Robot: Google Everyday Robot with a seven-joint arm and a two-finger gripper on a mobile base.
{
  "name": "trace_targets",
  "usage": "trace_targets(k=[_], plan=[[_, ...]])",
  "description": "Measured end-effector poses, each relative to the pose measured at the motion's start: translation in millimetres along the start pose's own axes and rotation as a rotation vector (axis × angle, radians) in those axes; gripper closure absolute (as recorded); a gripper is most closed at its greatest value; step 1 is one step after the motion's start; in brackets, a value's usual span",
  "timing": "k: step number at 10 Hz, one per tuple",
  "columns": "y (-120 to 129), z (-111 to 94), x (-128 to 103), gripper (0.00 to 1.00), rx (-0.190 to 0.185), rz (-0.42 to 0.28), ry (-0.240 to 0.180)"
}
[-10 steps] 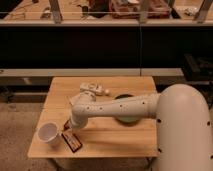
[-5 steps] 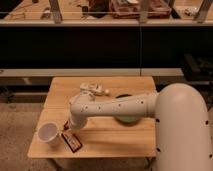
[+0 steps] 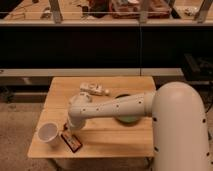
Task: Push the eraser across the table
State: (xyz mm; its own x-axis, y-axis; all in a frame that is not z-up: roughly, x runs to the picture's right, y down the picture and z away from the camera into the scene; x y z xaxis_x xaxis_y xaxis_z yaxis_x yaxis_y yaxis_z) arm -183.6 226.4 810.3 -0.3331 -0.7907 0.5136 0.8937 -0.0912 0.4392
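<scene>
The eraser (image 3: pixel 71 141), a small flat dark bar with reddish-orange markings, lies near the front left of the light wooden table (image 3: pixel 100 140), just right of a white cup (image 3: pixel 48 133). My white arm reaches from the right across the table. My gripper (image 3: pixel 70 127) is at the arm's left end, pointing down just behind the eraser and right of the cup. Whether it touches the eraser I cannot tell.
A pale whitish flat item (image 3: pixel 94 89) lies at the back middle of the table. A green round dish (image 3: pixel 127 117) sits partly under my arm. A dark counter with a glass rail stands behind the table. My large white base fills the right foreground.
The arm's end and the eraser stay nearly where they were; no clear movement shows.
</scene>
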Motion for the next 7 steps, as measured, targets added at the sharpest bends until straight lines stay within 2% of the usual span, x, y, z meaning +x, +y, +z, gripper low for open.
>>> trace_targets(k=[3,7], plan=[[-2.1,0.0,-1.5,0.97,-0.003,-0.024,0.008],[-8.5,7.0,1.4,0.97,0.028,-0.047,-0.009]])
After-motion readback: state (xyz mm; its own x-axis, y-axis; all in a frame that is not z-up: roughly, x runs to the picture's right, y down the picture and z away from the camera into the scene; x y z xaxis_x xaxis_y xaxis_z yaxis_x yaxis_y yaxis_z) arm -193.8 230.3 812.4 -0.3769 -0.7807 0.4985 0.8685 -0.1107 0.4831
